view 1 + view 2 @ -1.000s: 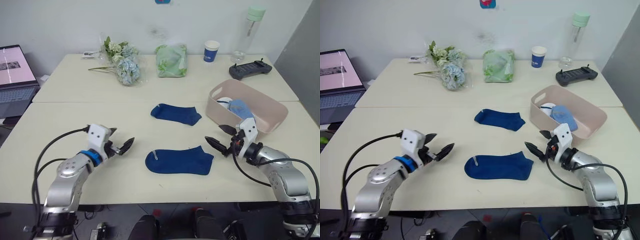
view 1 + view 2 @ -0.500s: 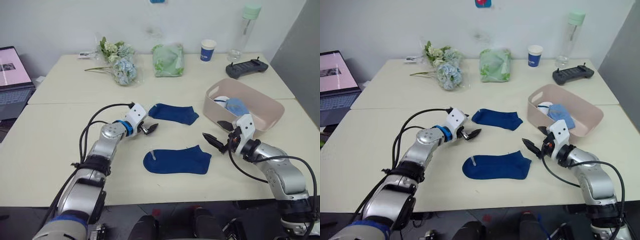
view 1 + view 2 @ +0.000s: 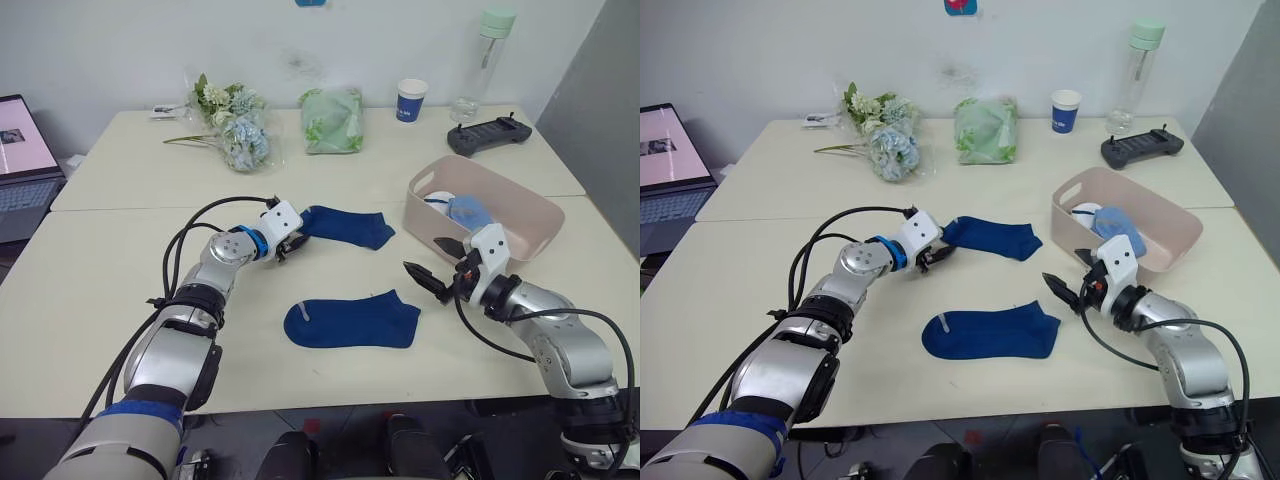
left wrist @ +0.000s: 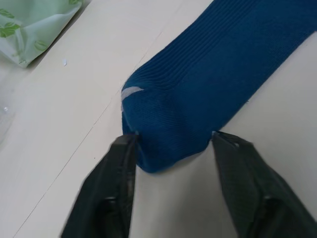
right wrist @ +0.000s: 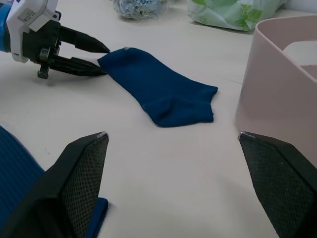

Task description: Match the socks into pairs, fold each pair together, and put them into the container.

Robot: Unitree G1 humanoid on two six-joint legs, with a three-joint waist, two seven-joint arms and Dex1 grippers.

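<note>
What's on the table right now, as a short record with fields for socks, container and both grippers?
far navy sock: flat on the table, toe end between the left gripper's fingers
near navy sock: flat, untouched
container: pink tub on the right, white and light blue socks inside
left gripper: closing, fingers either side of the far navy sock's end
right gripper: open, hovering beside the container
pairing: navy socks not yet together

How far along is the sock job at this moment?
A white and a light blue sock already lie in the pink container. The left tool is closing, straddling the end of the far navy sock. The near navy sock lies flat; that pair is yet to be folded. The right tool hovers open.
</note>
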